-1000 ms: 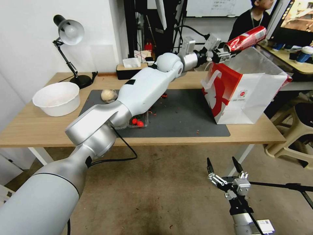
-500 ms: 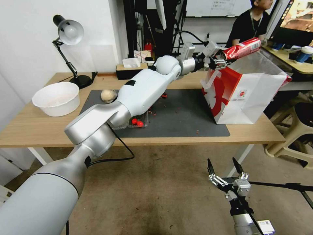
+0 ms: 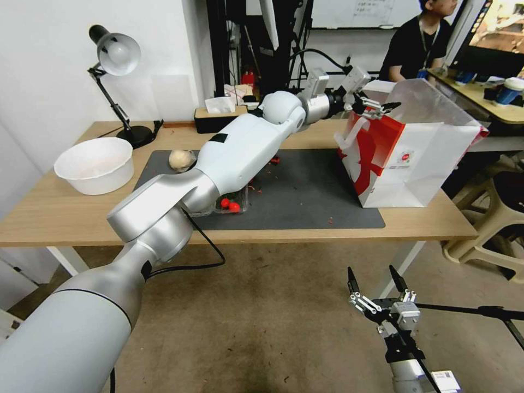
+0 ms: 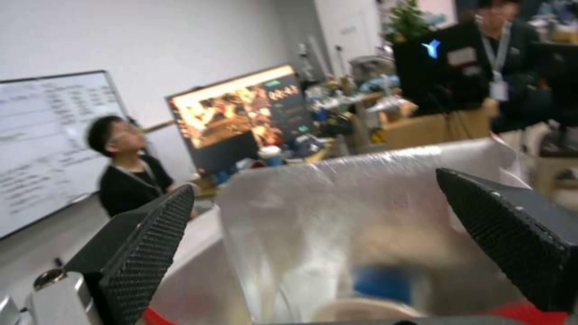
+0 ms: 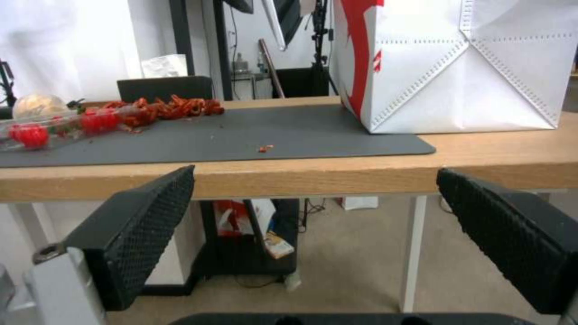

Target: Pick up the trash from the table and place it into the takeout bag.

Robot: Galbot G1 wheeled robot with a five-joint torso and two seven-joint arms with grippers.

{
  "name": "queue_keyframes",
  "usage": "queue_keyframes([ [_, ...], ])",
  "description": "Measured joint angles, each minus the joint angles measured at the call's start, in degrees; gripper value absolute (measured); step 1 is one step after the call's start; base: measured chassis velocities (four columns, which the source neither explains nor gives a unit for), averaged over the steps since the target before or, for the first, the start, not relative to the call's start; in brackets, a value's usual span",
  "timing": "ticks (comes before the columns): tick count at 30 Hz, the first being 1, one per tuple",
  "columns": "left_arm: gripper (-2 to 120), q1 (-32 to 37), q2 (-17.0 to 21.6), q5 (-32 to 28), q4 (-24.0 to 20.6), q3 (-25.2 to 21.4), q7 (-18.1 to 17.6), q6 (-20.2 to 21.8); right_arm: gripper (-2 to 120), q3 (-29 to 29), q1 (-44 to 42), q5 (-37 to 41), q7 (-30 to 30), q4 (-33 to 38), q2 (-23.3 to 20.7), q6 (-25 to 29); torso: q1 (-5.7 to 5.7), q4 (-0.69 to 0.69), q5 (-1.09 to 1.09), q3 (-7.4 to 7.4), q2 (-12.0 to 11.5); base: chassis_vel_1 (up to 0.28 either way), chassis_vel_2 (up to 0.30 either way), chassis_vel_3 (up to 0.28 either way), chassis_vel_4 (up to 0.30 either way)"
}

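On the desk (image 3: 65, 218), a white shallow bowl (image 3: 95, 164) sits at the left edge, and a pale plastic-wrapped lump (image 3: 182, 159) lies on the dark grey mat (image 3: 316, 191) beside the left arm. The left gripper (image 3: 376, 107) hangs over the open mouth of the takeout bag (image 3: 415, 158), fingers spread wide and empty. The right gripper (image 3: 376, 277) waits low before the desk, likewise wide apart, holding nothing.

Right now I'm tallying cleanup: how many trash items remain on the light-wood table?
4: pale plastic-wrapped lump at the dark grey mat's far-left corner; white bowl left of it; clear tray with red tomatoes and a pile of red scraps on the mat. The arm may hide more.
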Motion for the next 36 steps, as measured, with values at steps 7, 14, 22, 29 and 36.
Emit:
queue_keyframes([
  [7, 100, 1.4, 0.3, -0.5, -3.3, -0.1, -8.4, 0.6, 100, 0.0, 0.0, 0.0, -0.1, 0.0, 0.0, 0.1, 0.0, -0.02, 0.0, 0.0, 0.0, 0.0, 0.0, 0.0, 0.0],
  [14, 100, 4.5, 3.6, -0.4, -10.7, -0.7, -26.3, 5.7, 100, 0.0, -0.1, -0.5, -0.3, -0.2, -0.3, 0.8, 0.0, 0.0, 0.0, 0.0, 0.0, 0.0, 0.0, 0.0, 0.0],
  [22, 100, 13.1, 11.8, 0.6, -25.3, -2.3, -56.8, 12.2, 100, -0.2, -0.3, -0.9, -0.4, -0.5, 0.0, 1.3, -0.01, 0.01, -0.02, 0.0, 0.0, 0.0, 0.0, 0.0, 0.0],
  [29, 100, 22.3, 20.3, 0.6, -36.0, -7.6, -63.4, 12.6, 100, -1.0, -0.5, -1.5, -0.3, -0.4, 0.0, 1.3, -0.01, 0.0, -0.02, 0.0, 0.0, 0.0, 0.0, 0.0, 0.0],
  [36, 100, 39.0, 29.0, 2.4, -47.2, -17.9, -61.9, 11.7, 100, -1.9, -0.4, -2.1, -0.2, -0.4, 0.1, 1.2, -0.01, 0.02, -0.04, 0.0, 0.0, 0.0, 0.0, 0.0, 0.0],
])
